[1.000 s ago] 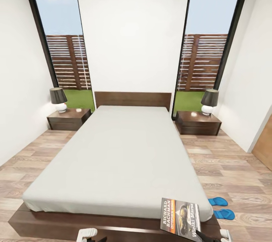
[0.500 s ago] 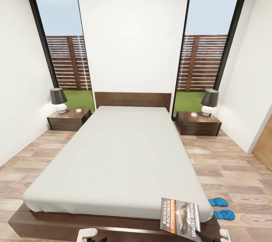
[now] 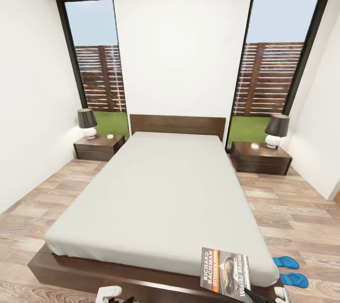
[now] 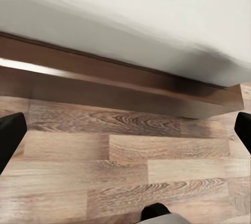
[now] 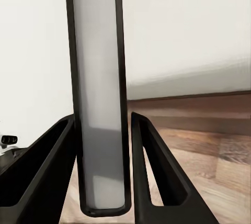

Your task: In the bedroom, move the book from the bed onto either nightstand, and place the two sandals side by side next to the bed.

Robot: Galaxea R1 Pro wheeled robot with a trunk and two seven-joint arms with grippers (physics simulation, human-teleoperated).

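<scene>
The book [image 3: 225, 273] is pinched edge-on between the fingers of the right end effector [image 5: 102, 171], held above the bed's [image 3: 165, 199] near right corner. The left end effector [image 4: 125, 135] is spread wide over the floor [image 4: 125, 166] beside the bed frame. Two sandals [image 3: 289, 271] lie on the floor by the bed's right side. A nightstand [image 3: 260, 157] flanks each side of the headboard.
</scene>
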